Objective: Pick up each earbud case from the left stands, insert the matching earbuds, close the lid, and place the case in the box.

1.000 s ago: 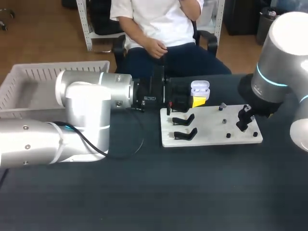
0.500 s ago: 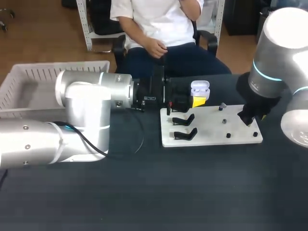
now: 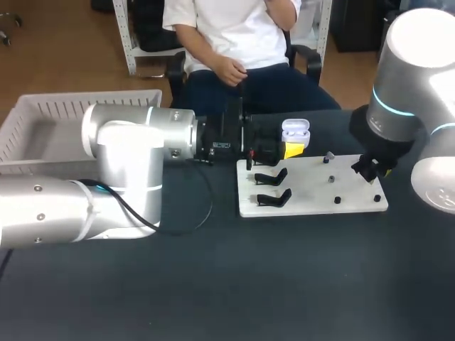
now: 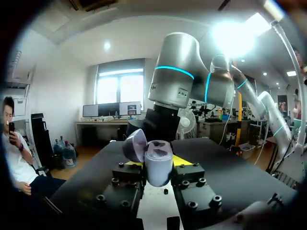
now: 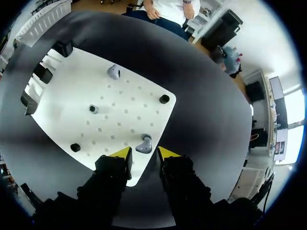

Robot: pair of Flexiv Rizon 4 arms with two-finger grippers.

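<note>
The left arm lies across the dark worktop (image 3: pixel 213 284) from the left side. Its left end effector (image 3: pixel 284 148) is clamped on the pale lilac earbud case (image 3: pixel 295 132), 1 finger on each side. It holds the case above the far left corner of the white board (image 3: pixel 313 190). From the left wrist camera the case (image 4: pixel 159 165) sits upright between the black finger blocks, with the lid (image 4: pixel 135 146) swung open to one side.

3 black stands (image 3: pixel 272 187) stand on the board's left part, just below the held case. A white slatted box (image 3: pixel 57 106) sits at the far left of the worktop, partly behind the left arm.

The right arm comes in from the right. Its right end effector (image 3: pixel 370 172) hangs over the right part of the board, fingers partly closed. In the right wrist camera the yellow tips of the right end effector (image 5: pixel 144 154) straddle a gap. A grey earbud (image 5: pixel 144 143) rests on the board just ahead of that gap, near the board's edge, and I cannot tell whether either tip touches it. A second earbud (image 5: pixel 113 72) sits farther along the board, well apart from the first. A few small dark pegs (image 5: pixel 164 99) dot the board between them.
</note>
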